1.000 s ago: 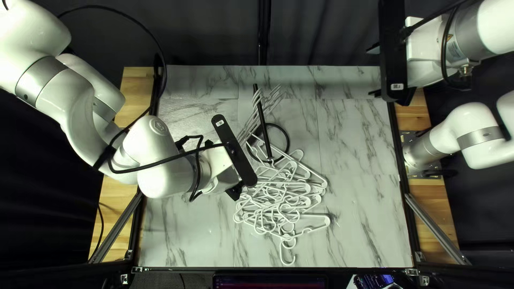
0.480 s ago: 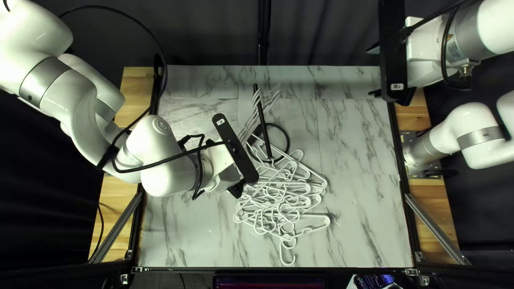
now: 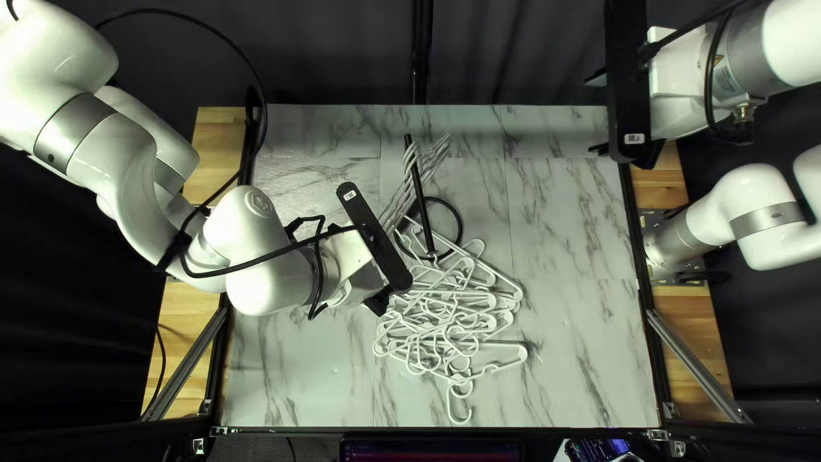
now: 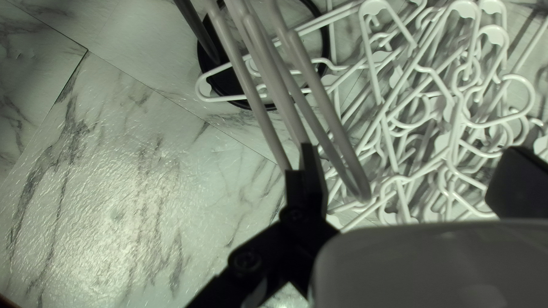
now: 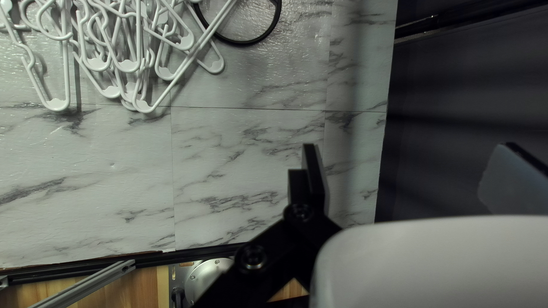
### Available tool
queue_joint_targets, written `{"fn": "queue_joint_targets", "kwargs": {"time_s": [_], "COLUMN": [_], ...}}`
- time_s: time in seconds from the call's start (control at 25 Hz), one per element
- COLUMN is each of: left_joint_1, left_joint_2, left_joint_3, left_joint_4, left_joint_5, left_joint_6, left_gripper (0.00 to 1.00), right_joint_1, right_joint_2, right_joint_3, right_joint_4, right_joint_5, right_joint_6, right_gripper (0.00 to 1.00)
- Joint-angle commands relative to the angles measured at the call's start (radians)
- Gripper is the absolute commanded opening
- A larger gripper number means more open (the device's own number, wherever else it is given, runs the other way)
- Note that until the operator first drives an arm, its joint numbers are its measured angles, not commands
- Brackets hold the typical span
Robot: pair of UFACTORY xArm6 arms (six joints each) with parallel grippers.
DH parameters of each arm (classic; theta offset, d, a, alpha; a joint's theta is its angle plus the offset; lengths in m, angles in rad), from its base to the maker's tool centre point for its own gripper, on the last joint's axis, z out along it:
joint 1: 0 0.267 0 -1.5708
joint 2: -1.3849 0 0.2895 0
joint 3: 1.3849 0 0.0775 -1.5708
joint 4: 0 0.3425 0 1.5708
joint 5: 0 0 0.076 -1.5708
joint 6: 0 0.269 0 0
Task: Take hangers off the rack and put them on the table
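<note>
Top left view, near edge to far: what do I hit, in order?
Screen → front rail → pile of loose hangers → hangers on the rack → dark curtain. Rack's pole and ring left out: they overlap the hangers.

Hangers (image 5: 131, 65), white, several, in a tangled heap on bench (image 5: 240, 142), marble-patterned. Ring (image 5: 242, 43), black, partly in view, beside the heap; one hanger overlaps it. Fingers (image 5: 297, 185), black, one pair, standing wide apart. Rail (image 5: 85, 286), grey, metal, over wood.
</note>
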Motion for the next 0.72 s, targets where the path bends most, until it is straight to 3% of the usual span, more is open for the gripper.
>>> {"fn": "queue_joint_targets", "kwargs": {"time_s": [0.04, 0.72], "left_joint_1": [0.001, 0.005], "left_joint_2": [-0.001, 0.005], "left_joint_3": [0.003, -0.003], "left_joint_4": [0.002, 0.004], "left_joint_5": [-0.006, -0.037], "left_joint_6": [-0.002, -0.005], "left_gripper": [1.00, 1.00], "right_joint_1": [0.000, 0.000], "right_joint_2": [0.000, 0.000], "right_joint_3": [0.000, 0.000], "right_joint_4": [0.000, 0.000], "right_joint_5": [0.000, 0.000], "right_joint_6": [0.000, 0.000], "right_gripper": [1.00, 1.00]}}
